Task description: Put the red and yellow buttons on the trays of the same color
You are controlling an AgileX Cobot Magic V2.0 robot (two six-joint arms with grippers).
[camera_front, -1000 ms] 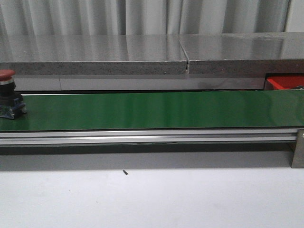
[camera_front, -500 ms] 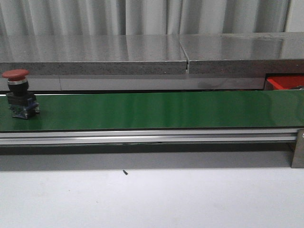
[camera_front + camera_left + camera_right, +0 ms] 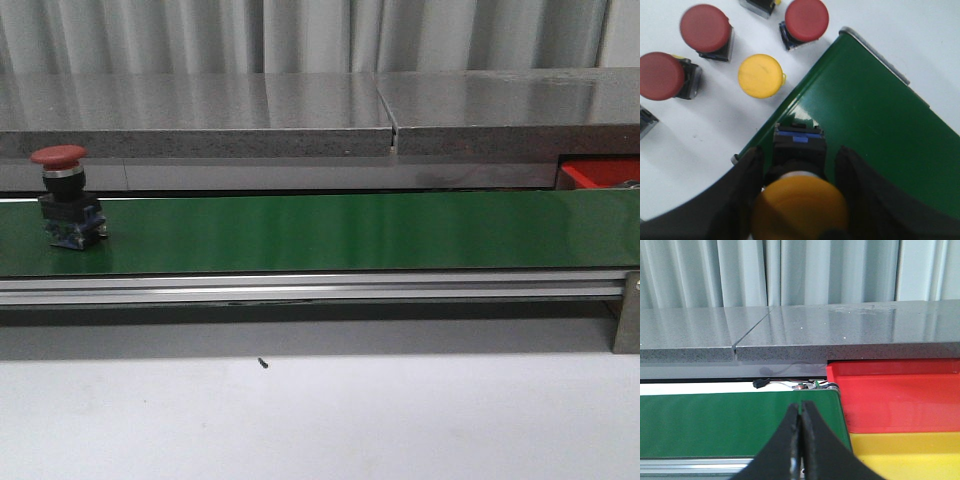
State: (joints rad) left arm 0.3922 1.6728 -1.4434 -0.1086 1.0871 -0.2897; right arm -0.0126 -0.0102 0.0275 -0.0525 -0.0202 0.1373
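A red button point(image 3: 62, 195) stands upright on the green belt point(image 3: 350, 230) near its left end. In the left wrist view my left gripper point(image 3: 800, 152) is shut on a yellow button point(image 3: 800, 207), holding it over the belt's end point(image 3: 880, 115). My right gripper point(image 3: 801, 407) is shut and empty, above the belt's other end point(image 3: 715, 425). Right beside it lie the red tray point(image 3: 895, 395) and the yellow tray point(image 3: 910, 455). A corner of the red tray point(image 3: 600, 172) shows in the front view. Neither gripper shows in the front view.
On the white table beside the belt's end stand loose buttons: red ones point(image 3: 705, 27) point(image 3: 806, 19) point(image 3: 661, 76) and a yellow one point(image 3: 760, 75). A grey stone ledge point(image 3: 300, 120) runs behind the belt. An aluminium rail point(image 3: 300, 288) edges its front.
The red button has travelled to the right along the belt, from the frame's left edge to fully in view.
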